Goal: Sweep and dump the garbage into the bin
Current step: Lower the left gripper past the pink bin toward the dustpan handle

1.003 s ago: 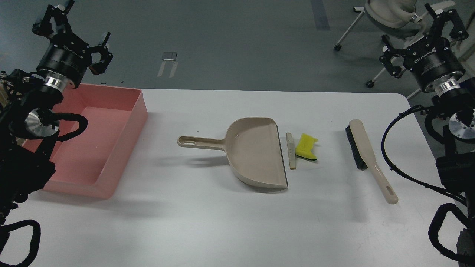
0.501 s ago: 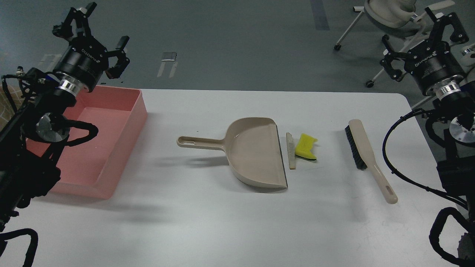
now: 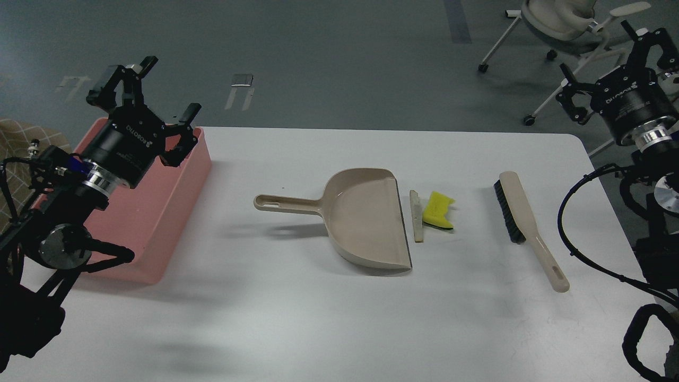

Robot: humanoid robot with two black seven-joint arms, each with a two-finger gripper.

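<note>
Plainly, my left pincer (image 3: 154,90) hung with fingers spread, holding nothing, above the pink bin (image 3: 159,212); the dustpan (image 3: 366,217) handle pointed toward it. My right pincer (image 3: 610,63), likewise spread, was nearer the brush (image 3: 522,225). Both garbage scraps (image 3: 429,215) lay on the table (image 3: 297,307) just beside the pan's lip.

A single view looks from the robot's own head, forward and steeply down over a white table (image 3: 297,313). The near table edge falls below the frame; the far edge runs across the upper third, with grey floor (image 3: 329,58) and an office chair (image 3: 562,26) beyond. Both arms enter from the side edges. The table fills most of the frame at middling closeness.
</note>
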